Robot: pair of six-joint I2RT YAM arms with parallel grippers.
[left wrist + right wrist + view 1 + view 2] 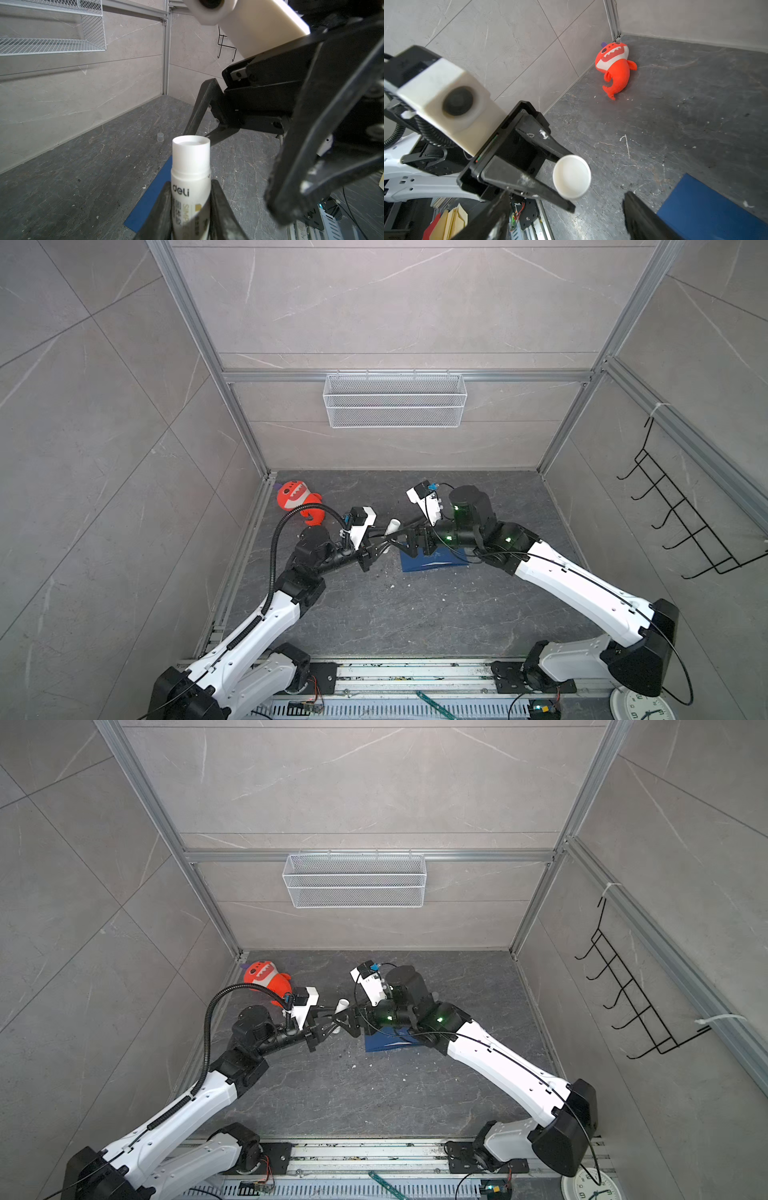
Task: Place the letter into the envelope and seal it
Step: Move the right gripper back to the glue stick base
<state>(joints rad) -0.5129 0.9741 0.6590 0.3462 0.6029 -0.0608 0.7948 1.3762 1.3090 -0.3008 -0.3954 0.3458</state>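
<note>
**A:** How far is the task, pls? Start from the left side.

**B:** The left gripper point(190, 182) is closed narrow on the white cylindrical plastic glue stick point(190, 158). The stick has no cap on, and its open end points toward the other arm. The right gripper point(568, 195) stands wide and holds nothing, just beside that open end. Below it the dark navy rectangular paper envelope point(432, 562) lies flat on the dark grey stone-pattern table point(395, 614), partly hidden by the right arm.

**A:** And the letter?

**B:** Not visible in any view. I judge it is prob. inside the envelope, but I can't confirm. Flap open or shut: can't tell, the arm covers it.

**A:** So what is left?

**B:** I think the insertion is done and the sealing is the step in hand. Left to do: glue on the flap, then fold + press. So a late stage, imo.

**A:** Counts, left to right?

**B:**
- 1 red-orange plush shark toy point(297, 502), in the far left corner of the table
- 1 glue stick
- 1 small clear plastic cap point(160, 137), standing on the table apart from the stick
- 2 grippers
- 1 envelope
- 0 letters seen
- 1 white wire-mesh basket point(395, 400) on the back wall
- 1 black wire hook rack point(681, 506) on the right wall
</note>
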